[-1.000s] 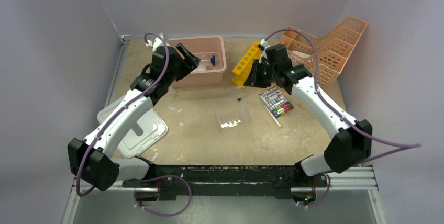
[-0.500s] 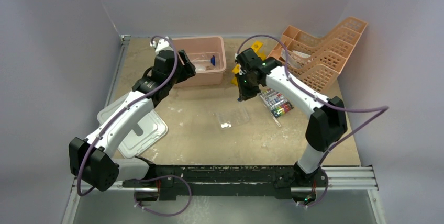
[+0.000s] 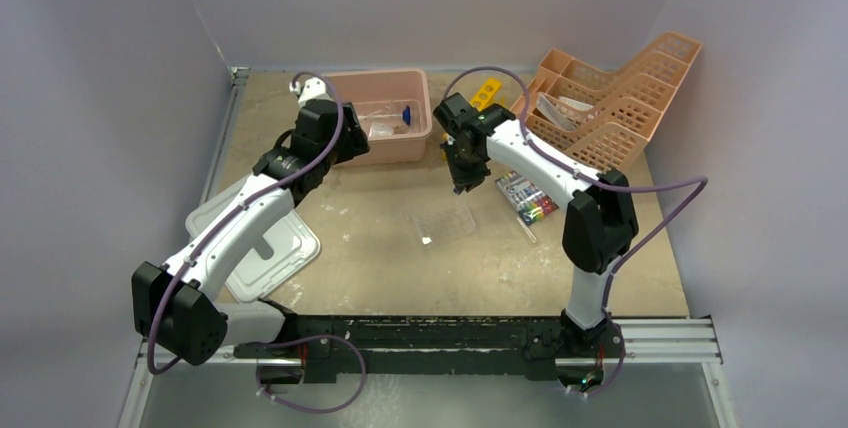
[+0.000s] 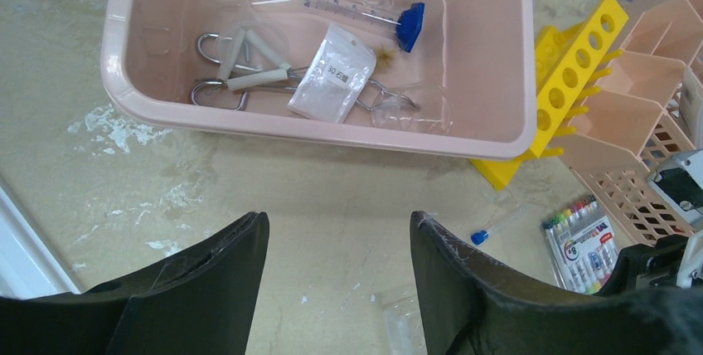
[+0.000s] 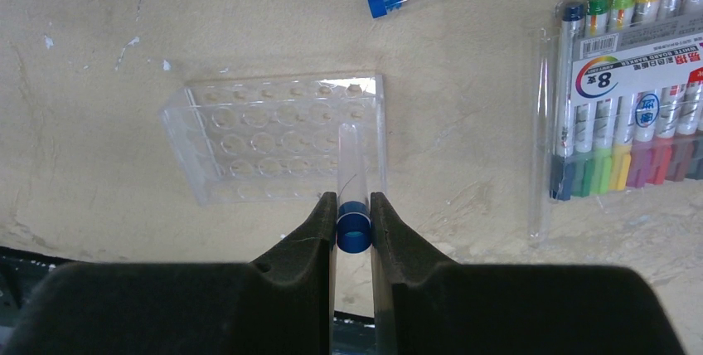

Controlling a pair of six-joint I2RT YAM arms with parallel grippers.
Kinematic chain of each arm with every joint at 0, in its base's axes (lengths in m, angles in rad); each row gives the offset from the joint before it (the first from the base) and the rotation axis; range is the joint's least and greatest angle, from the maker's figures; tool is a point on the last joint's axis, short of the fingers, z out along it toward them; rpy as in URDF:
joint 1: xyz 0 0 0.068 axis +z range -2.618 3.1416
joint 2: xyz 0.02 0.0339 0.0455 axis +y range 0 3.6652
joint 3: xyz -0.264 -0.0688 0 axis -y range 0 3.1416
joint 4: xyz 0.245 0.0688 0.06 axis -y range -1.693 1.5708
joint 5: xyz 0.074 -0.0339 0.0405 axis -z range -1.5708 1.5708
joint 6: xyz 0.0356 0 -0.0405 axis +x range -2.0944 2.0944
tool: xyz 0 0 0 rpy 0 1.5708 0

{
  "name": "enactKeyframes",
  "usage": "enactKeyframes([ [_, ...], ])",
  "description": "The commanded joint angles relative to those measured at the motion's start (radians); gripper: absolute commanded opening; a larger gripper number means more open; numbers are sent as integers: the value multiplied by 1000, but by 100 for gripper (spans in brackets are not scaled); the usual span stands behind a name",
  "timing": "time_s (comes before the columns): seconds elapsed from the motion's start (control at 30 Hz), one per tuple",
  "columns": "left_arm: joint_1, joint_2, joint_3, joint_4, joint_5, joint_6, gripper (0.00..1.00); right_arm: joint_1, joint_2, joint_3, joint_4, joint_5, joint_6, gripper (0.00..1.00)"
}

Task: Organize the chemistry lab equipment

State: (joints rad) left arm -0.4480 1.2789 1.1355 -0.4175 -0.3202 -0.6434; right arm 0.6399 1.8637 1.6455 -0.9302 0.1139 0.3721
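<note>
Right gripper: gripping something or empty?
Shut on a blue-capped tube. In the right wrist view the right gripper pinches the tube's blue cap, and the clear body points out across the well plate.

In the top view the right arm [image 3: 530,153] covers most of the yellow rack [image 3: 487,91], and the small items [image 3: 385,123] in the pink bin [image 3: 400,151] are too small to name. From the left wrist, the bin's far rim and the orange basket [image 4: 663,123] are cut by the picture's edges. A clear item [image 4: 398,322] lies partly behind a finger [image 4: 464,289] of the left gripper [image 4: 340,226], and its kind cannot be told. From the right wrist, the marker pack [image 5: 638,114] runs off the right edge. The held tube [image 5: 350,164] has its cap between the fingers of the right gripper [image 5: 354,206].
</note>
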Motion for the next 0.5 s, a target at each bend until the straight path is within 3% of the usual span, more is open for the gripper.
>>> enactKeyframes([
  [0.0,2,-26,37,3,17,12,62,10,17,36,-25,23,20,16],
  [0.47,2,-21,97,-77,9,55,62,37,72,38,-2,106,36,15],
])
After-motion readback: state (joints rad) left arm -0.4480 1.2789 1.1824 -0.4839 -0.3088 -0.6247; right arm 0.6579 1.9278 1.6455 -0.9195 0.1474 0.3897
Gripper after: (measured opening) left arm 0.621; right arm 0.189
